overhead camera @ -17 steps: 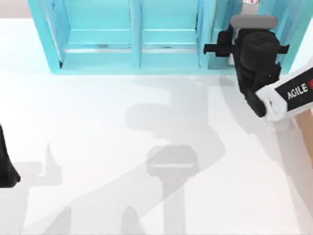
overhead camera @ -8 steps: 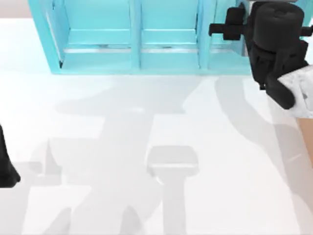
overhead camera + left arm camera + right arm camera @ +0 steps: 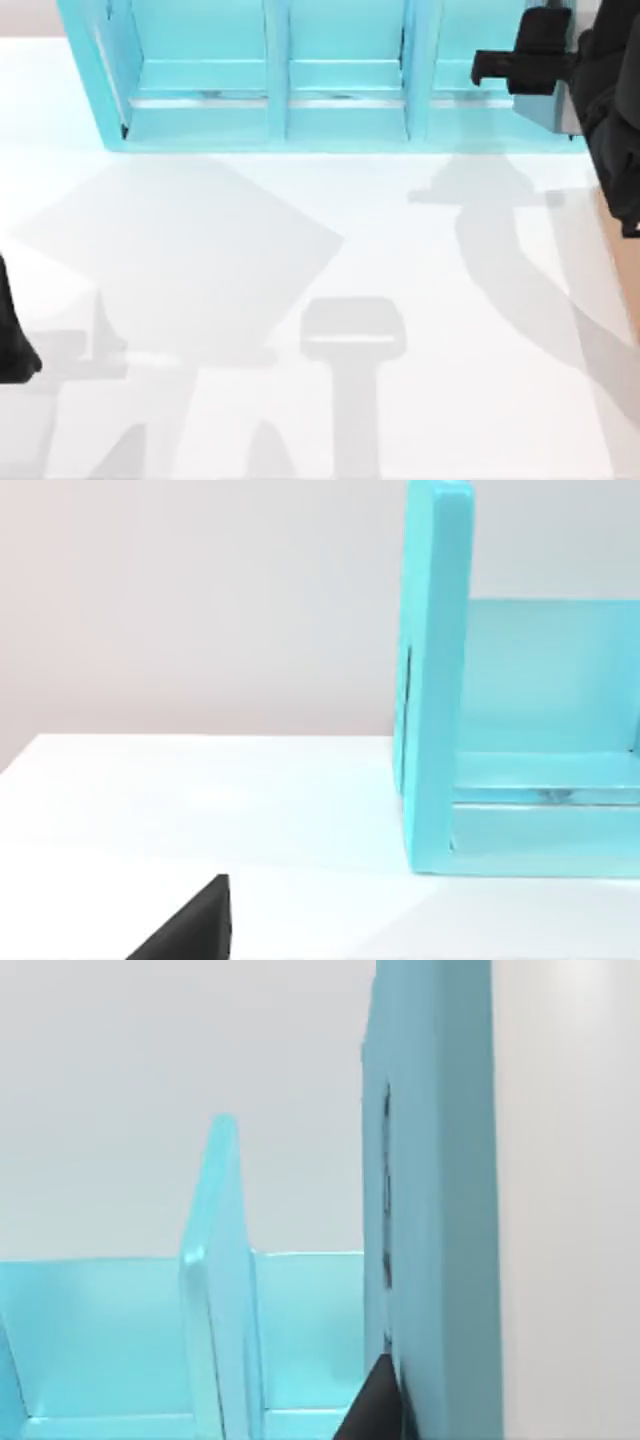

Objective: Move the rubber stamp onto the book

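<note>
The shelf unit (image 3: 270,75) is a plain light turquoise all over, its dividers and walls the same shade, with thin pale grey strips along the compartment floors. The table (image 3: 300,250) is plain white, crossed by soft grey shadows. The right arm (image 3: 610,110) at the top view's upper right is matt black with a grey block, and the left arm (image 3: 12,335) at the left edge is black too; the wall behind is a pale grey.

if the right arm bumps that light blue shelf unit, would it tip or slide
The shelf unit probably wouldn't tip: it sits wide and low against the table, with several dividers stiffening it. It looks rigid, likelier to slide on the smooth top. The right gripper is at its right end.
</note>
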